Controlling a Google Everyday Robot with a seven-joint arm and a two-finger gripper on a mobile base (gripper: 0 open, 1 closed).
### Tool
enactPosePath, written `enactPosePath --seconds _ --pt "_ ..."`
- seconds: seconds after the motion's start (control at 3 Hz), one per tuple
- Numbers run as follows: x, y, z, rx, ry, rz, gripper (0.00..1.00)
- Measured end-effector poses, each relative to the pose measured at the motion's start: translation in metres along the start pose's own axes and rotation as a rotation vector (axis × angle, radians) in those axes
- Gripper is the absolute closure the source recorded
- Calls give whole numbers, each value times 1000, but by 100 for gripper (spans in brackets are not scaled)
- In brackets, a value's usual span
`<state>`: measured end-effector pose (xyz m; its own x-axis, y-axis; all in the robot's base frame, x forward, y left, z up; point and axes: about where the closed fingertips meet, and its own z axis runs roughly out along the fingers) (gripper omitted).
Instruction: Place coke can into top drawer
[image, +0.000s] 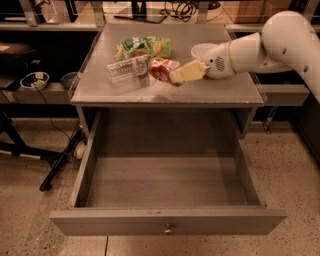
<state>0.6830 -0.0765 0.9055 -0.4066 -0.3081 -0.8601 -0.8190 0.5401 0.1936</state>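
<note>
The coke can (161, 69) is held up above the grey cabinet top (220, 92), just right of a clear water bottle. My gripper (183, 73) reaches in from the right on a white arm (260, 47) and holds the can by its right side, above the top. The top drawer (167, 220) is pulled wide open below, and its inside (165, 180) holds nothing. A small round knob (168, 230) sits at the middle of its front panel.
A clear plastic water bottle (127, 68) lies left of the can. A green chip bag (142, 47) lies behind it. A white bowl (201, 50) stands behind the gripper. A low shelf with small bowls (34, 80) and black stand legs (57, 167) are at the left.
</note>
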Motion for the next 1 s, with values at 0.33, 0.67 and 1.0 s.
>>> enactPosePath --seconds 0.33,0.67,1.0 --pt "-6 9 -7 -150 -24 -53 100" --pt "-5 18 -19 -284 -45 -84 100" --pt "-4 24 -55 -265 -51 -132 100"
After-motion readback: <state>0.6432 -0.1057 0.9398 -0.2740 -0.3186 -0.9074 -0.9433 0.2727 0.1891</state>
